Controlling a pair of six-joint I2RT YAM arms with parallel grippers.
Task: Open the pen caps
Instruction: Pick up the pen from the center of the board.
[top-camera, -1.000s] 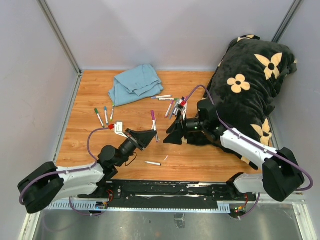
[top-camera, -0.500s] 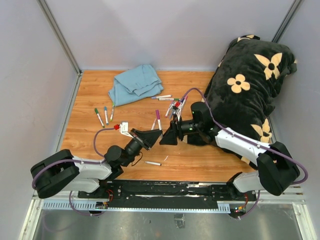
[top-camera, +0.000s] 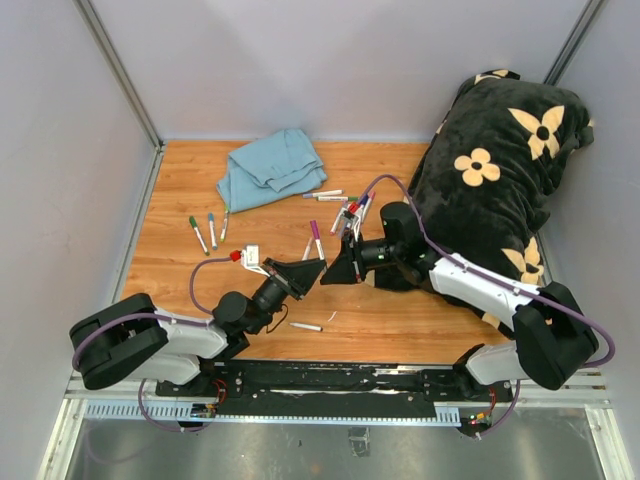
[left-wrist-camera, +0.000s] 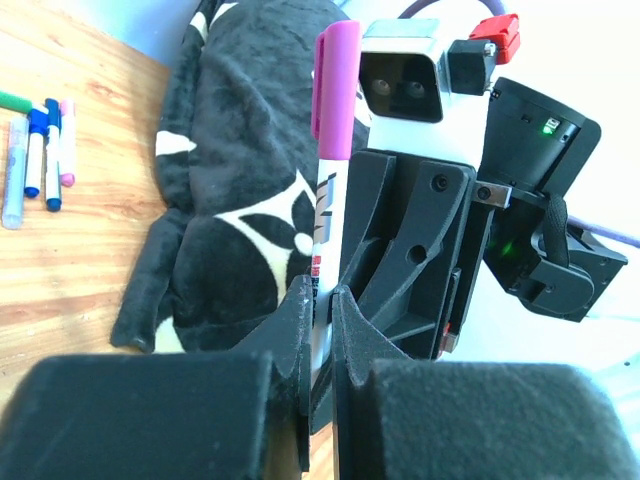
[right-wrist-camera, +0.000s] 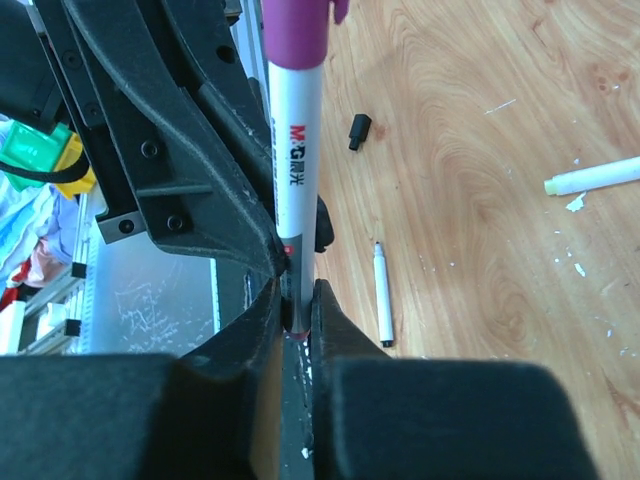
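Observation:
A white marker (top-camera: 319, 250) with a purple pen cap (top-camera: 314, 229) stands tilted above the table between both arms. My left gripper (top-camera: 317, 266) is shut on the marker barrel (left-wrist-camera: 325, 230), and the purple cap (left-wrist-camera: 337, 80) sticks out past the fingers. My right gripper (top-camera: 329, 277) is shut on the same barrel's (right-wrist-camera: 293, 170) lower end, opposite the purple cap (right-wrist-camera: 297, 30). Neither gripper touches the cap. More capped markers (top-camera: 211, 230) lie at the left, and another cluster (top-camera: 345, 211) lies behind the grippers.
A crumpled blue cloth (top-camera: 268, 168) lies at the back. A black flowered pillow (top-camera: 500, 170) fills the right side under the right arm. An uncapped marker (top-camera: 306, 326) lies near the front edge. A small black cap (right-wrist-camera: 359, 131) rests on the wood.
My left gripper carried the purple-capped marker to the right, toward the right gripper. The right gripper went from open to shut on the marker's lower end.

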